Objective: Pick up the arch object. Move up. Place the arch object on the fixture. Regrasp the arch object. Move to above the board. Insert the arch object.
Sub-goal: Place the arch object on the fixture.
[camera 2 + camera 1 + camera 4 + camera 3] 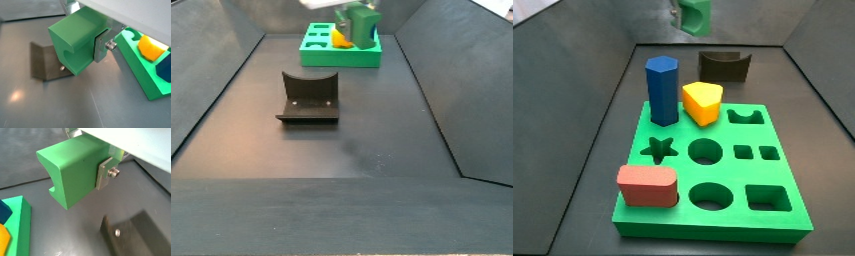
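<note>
My gripper [79, 172] is shut on the arch object [70, 178], a muted-green block with its notch showing on one side. One silver finger plate [105, 173] presses its flank; the other finger is hidden behind it. Both wrist views show the grip, and the arch object [75, 42] hangs well above the dark floor. The fixture [47, 62], a dark block with a curved notch, stands below to one side, and the bright green board [141, 70] lies on the opposite side. In both side views the gripper [694, 12] [356, 18] is high up, with the fixture [724, 66] [307, 97] apart from it.
The board [714, 215] carries a blue prism [661, 90], a yellow rounded block [703, 102] and a red block [647, 186]; star, round, square and arch holes stay open. Dark sloped walls [211, 90] enclose the floor on both sides.
</note>
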